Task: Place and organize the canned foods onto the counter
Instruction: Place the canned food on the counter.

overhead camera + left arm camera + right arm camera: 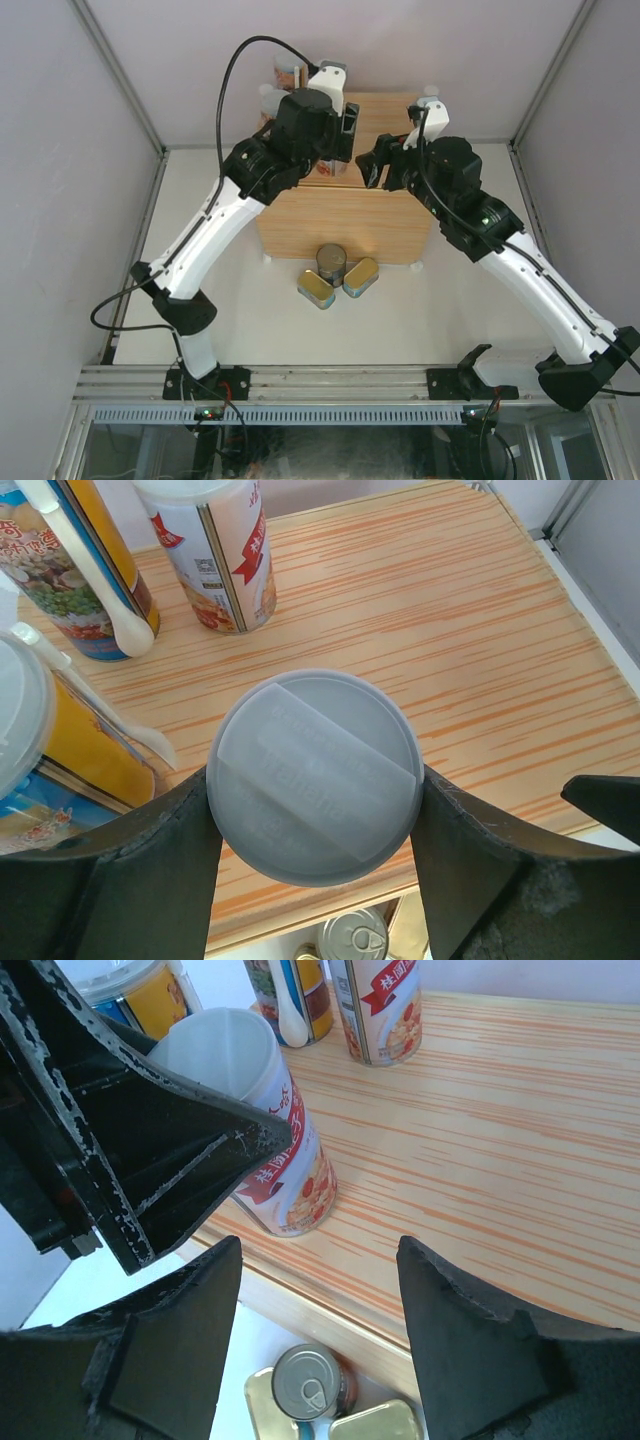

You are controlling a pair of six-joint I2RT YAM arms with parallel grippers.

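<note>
Left hand (pixel 314 790) grips upright can (pixel 310 745) at tabletop's (pixel 480 630) 6 o'clock edge — right hand (pixel 318 1260) wide, empty, at 3 o'clock.

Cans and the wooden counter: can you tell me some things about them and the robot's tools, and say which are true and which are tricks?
1. The left tool grips a white-lidded can that stands on the counter. True.
2. The right tool is holding a tin. False: it is open, with nothing between its fingers.
3. Both gold tins lie on top of the counter. False: they lie on the table, in front of the counter.
4. The dark can stands on the table, close to the gold tins. True.
</note>
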